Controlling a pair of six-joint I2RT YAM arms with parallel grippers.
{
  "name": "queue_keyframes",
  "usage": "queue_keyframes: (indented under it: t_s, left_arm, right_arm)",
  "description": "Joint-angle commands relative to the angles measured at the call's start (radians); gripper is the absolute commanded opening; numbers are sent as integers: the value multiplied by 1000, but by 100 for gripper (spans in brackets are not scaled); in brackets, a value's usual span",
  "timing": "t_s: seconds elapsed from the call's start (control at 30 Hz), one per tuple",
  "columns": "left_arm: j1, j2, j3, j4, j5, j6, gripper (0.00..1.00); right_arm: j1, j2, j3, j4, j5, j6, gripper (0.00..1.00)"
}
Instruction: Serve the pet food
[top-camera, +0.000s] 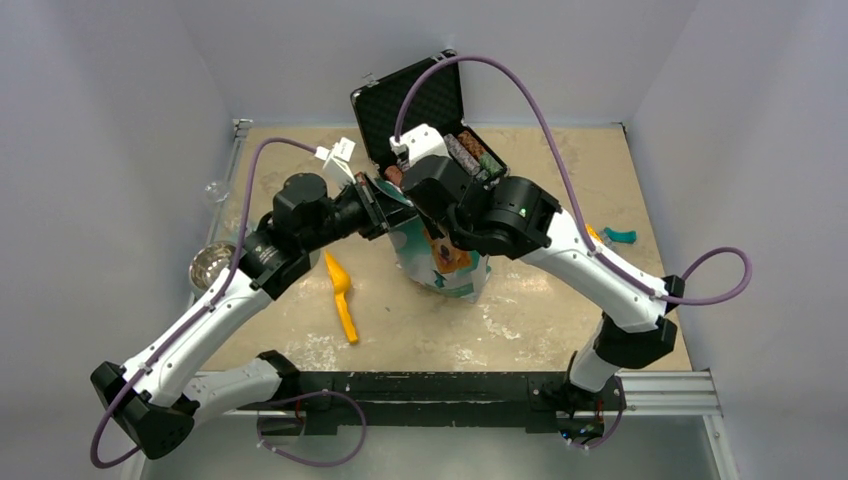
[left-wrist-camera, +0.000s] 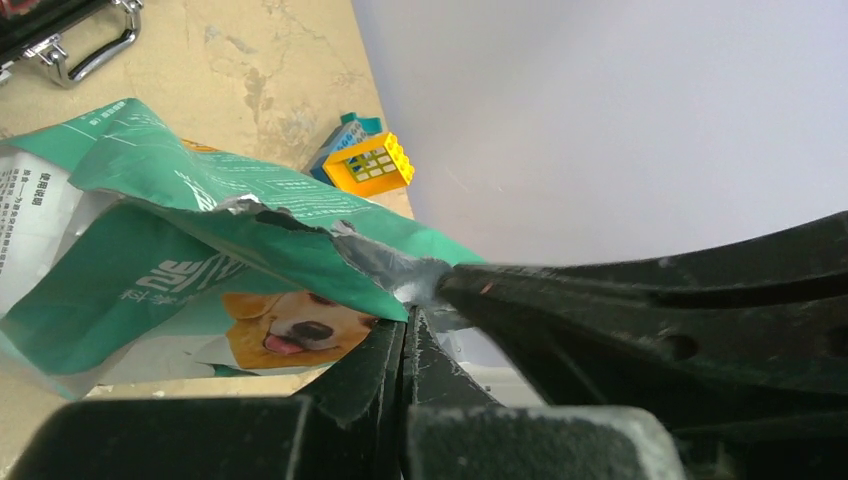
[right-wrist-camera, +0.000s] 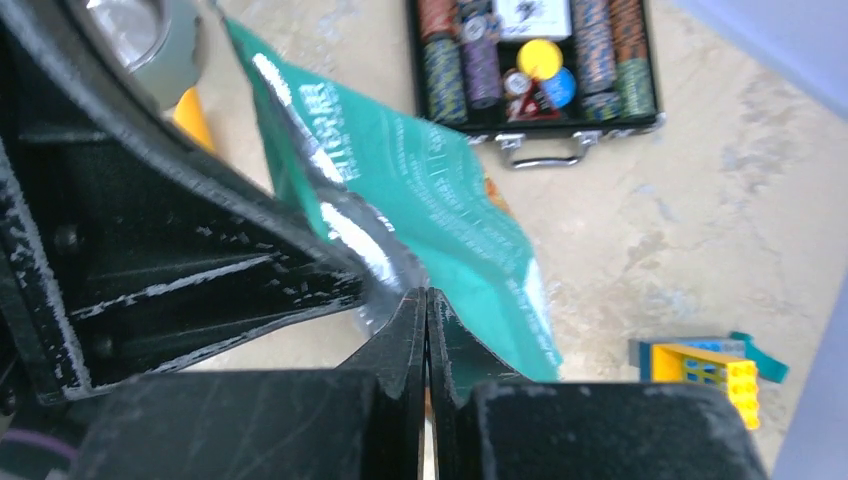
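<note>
The teal-green pouch (top-camera: 447, 268) with a dog's face stands in the middle of the table, its top edge torn to show silver lining. The pet food itself is hidden inside it. My left gripper (top-camera: 383, 203) is shut on the pouch's top edge from the left. The left wrist view shows the pouch (left-wrist-camera: 190, 235) pinched at the tips of the left gripper (left-wrist-camera: 411, 308). My right gripper (top-camera: 428, 208) is shut on the same edge from the right. In the right wrist view the right gripper (right-wrist-camera: 427, 296) pinches the silver rim of the pouch (right-wrist-camera: 440, 200).
A yellow scoop (top-camera: 342, 296) lies on the table left of the pouch. A metal bowl (top-camera: 212, 264) sits at the left edge. An open black case of poker chips (top-camera: 432, 108) stands behind. A yellow and blue toy block (right-wrist-camera: 706, 370) lies at the right.
</note>
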Motion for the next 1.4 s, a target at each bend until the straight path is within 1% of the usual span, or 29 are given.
queue_keyframes:
  t_s: [0.0,0.13,0.2,0.23,0.3,0.33,0.37,0.4,0.43,0.47,0.5,0.57,0.6,0.73,0.83,0.9,1.0,1.07,1.13,1.2,1.3,1.37]
  left_arm:
    - [-3,-90,15,41,25,-32,0]
    - [-3,-98,44,3,26,-23,0]
    - [-3,-108,38,3,38,-7,0]
    - [-3,-115,35,-5,37,1,0]
    - [-3,-131,29,-6,27,8,0]
    - [-2,-136,26,4,25,9,0]
    - [-3,-138,22,17,36,9,0]
    - [-3,-139,23,31,44,9,0]
    - [-3,-140,22,44,55,14,0]
    - [-4,-139,22,54,64,21,0]
    - [-3,-140,22,64,73,33,0]
    - [-4,-135,26,59,85,72,0]
    - [-3,-130,31,46,87,87,0]
    - [-3,-112,55,-14,95,112,0]
    - [-3,-92,59,6,118,103,0]
    - [-1,-64,89,10,144,83,0]
    - [-2,-25,148,-20,184,118,0]
    - [-2,-15,149,-35,194,116,0]
    - [-2,-18,133,-21,206,105,0]
    - [-2,-21,128,-19,210,113,0]
    - [-1,-16,143,-49,197,142,0]
    - [-2,-8,156,-60,191,150,0]
  right_arm:
    - [-25,-37,81,3,440,-81,0]
    - [-15,-28,151,23,453,-142,0]
    - [-11,-45,124,82,423,-196,0]
    - [-11,-45,131,73,381,-204,0]
    - [-11,-38,215,-22,180,-178,0]
    - [-14,-39,259,-86,34,-136,0]
    - [-25,-52,271,-116,-162,-102,0]
    - [-46,-80,250,-115,-292,-63,17]
    - [-83,-108,213,-102,-423,-27,36]
    - [-109,-127,178,-88,-518,3,48]
    - [-127,-141,150,-78,-565,32,51]
    - [-144,-152,98,-56,-643,50,46]
    - [-146,-148,87,-48,-676,50,46]
    - [-146,-125,69,-36,-735,40,49]
    - [-148,-130,-7,26,-773,-3,49]
    - [-152,-109,-12,27,-793,-26,47]
    - [-164,-87,-17,33,-766,-67,44]
    - [-186,-71,-5,21,-749,-77,39]
    - [-206,-83,-16,33,-773,-81,37]
    - [-229,-112,-33,55,-785,-81,39]
    - [-249,-121,-4,16,-757,-88,45]
    - [-250,-125,-13,7,-745,-110,45]
